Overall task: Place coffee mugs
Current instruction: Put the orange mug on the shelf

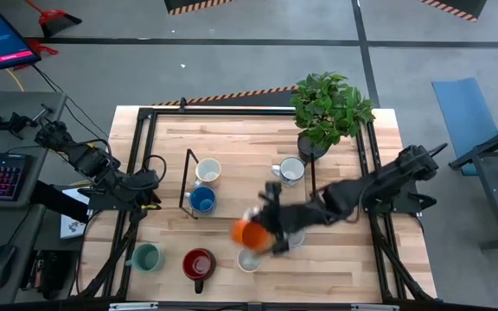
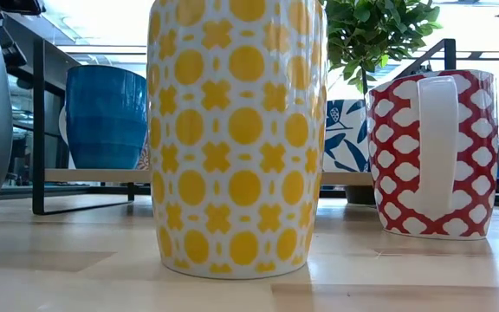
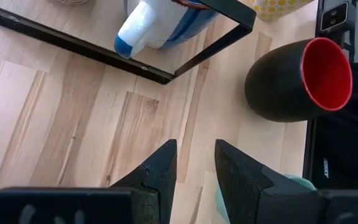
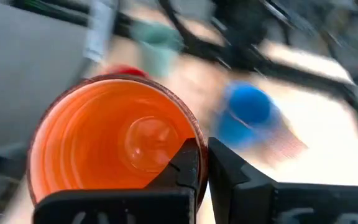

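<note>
Gripping the rim of the orange mug (image 4: 114,140), the right gripper (image 1: 264,226) has its fingers pinched together on the mug's wall, one inside and one outside, and holds the mug over the middle of the table (image 1: 232,147). Directly beside the held mug, toward the table's near edge, stands a yellow-patterned white mug (image 2: 236,134), and a further pale mug (image 1: 294,238) sits partly hidden under the right arm. A dark mug with a red interior (image 3: 300,81) and a teal mug (image 1: 148,257) stand along the near edge to the left. A black wire rack (image 1: 188,183) rises left of centre; the blue mug (image 1: 201,200) and a cream mug (image 1: 207,171) sit at it, near the orange mug. A white mug (image 1: 291,170) stands just in front of the potted plant (image 1: 328,108) at the far right of the table. In the low view a red-and-white lattice mug (image 2: 433,153) appears to the right of the yellow-patterned one. The left gripper (image 3: 194,163) rests at the table's left side, fingers slightly apart, empty, pointing toward the rack and the red-lined mug
</note>
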Tool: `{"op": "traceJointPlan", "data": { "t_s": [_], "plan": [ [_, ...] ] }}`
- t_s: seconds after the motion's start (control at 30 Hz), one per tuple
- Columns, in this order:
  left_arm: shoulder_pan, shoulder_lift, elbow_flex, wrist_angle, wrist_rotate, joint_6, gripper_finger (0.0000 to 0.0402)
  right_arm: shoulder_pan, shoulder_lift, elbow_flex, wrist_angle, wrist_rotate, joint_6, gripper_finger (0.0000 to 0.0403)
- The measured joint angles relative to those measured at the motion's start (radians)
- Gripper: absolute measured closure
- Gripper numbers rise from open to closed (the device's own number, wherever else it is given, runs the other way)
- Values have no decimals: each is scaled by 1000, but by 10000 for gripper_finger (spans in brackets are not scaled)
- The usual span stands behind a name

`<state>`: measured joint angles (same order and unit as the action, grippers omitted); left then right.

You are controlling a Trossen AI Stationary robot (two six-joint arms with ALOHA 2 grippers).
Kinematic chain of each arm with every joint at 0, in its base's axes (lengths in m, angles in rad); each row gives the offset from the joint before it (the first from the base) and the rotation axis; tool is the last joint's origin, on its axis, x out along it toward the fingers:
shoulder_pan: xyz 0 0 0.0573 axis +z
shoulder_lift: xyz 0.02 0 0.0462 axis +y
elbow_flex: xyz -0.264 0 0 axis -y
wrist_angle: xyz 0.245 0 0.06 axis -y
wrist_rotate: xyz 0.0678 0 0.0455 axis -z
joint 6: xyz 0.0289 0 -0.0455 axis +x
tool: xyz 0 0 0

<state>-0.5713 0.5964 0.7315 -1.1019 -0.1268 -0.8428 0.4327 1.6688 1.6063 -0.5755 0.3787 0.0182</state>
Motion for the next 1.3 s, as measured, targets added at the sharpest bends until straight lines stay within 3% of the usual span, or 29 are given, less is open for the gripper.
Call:
{"op": "traceJointPlan", "data": {
  "t_s": [0.17,0.53,0.7,1.3],
  "plan": [
    [0,0,0,0,0,0,303,-89,0,113,-193,63,86,403],
    [0,0,0,1,0,0,303,-277,55,130,-204,-44,66,403],
    [0,0,0,0,0,1,303,-303,130,130,-191,-110,30,403],
    [0,0,0,0,0,0,303,-322,237,130,-299,-115,3,403]
  ]
}}
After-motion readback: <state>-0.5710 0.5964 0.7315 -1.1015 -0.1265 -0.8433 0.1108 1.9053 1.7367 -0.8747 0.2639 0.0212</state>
